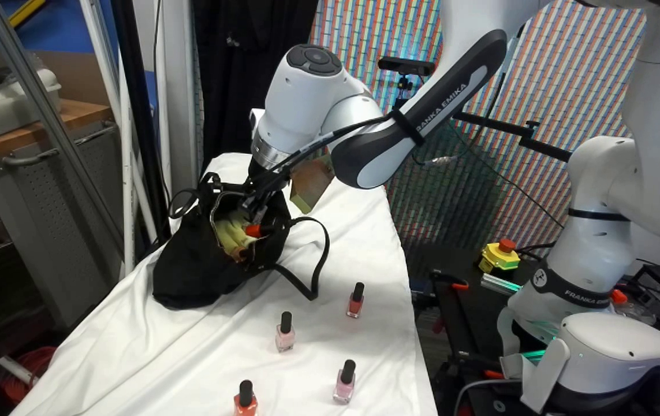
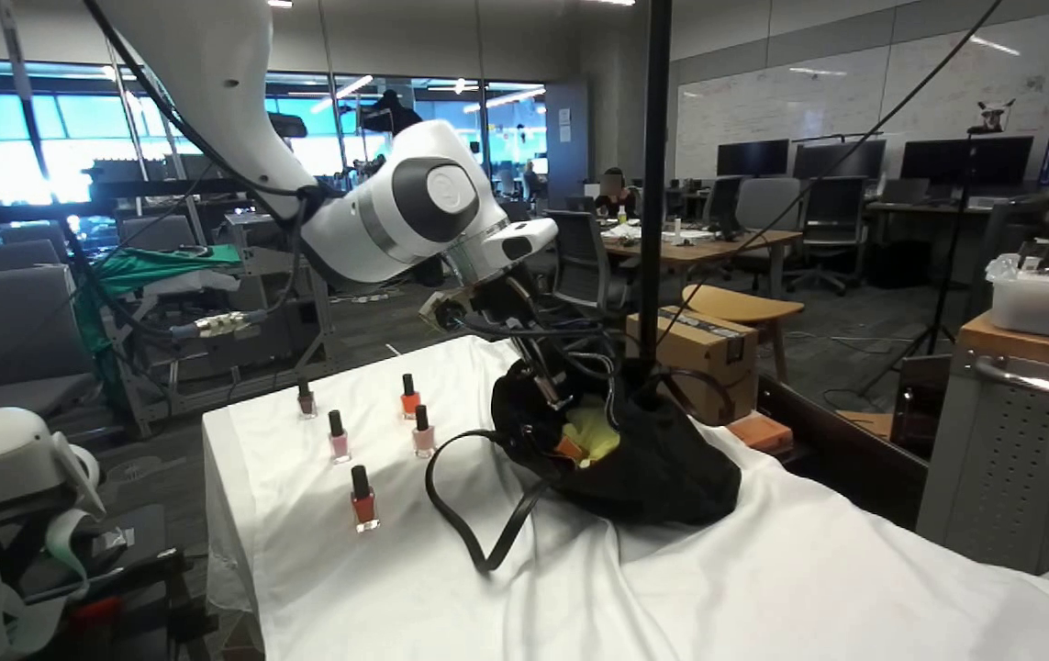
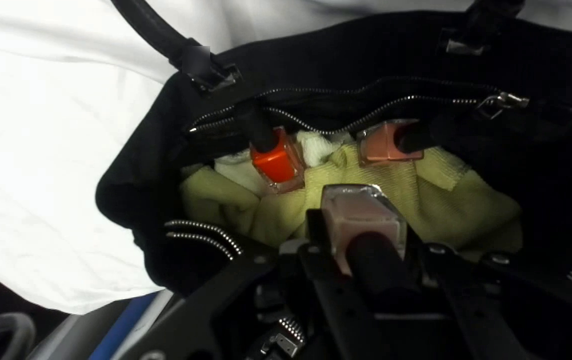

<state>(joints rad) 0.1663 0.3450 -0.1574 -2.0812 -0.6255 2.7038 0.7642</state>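
Observation:
In the wrist view my gripper [image 3: 363, 227] is shut on a pale pink nail polish bottle [image 3: 356, 210], its black cap pointing back toward the palm. The jaws stand at the mouth of a black handbag [image 3: 130, 200]. Under them, inside the bag, lie a bright orange-red bottle [image 3: 278, 167] and a coral bottle [image 3: 383, 145] on yellow cloth [image 3: 476, 210]. Both exterior views show the gripper [image 1: 253, 209] reaching down into the bag [image 1: 191, 274], which leans over on its side. Part of the bag's inside is too dark to make out.
Several nail polish bottles stand upright on the white-covered table, among them a red bottle [image 1: 355, 306], a light pink bottle [image 1: 285, 338] and an orange bottle [image 2: 409, 404]. A strap [image 2: 478, 542] loops from the bag onto the cloth. Zipper edges [image 3: 205, 235] line the opening.

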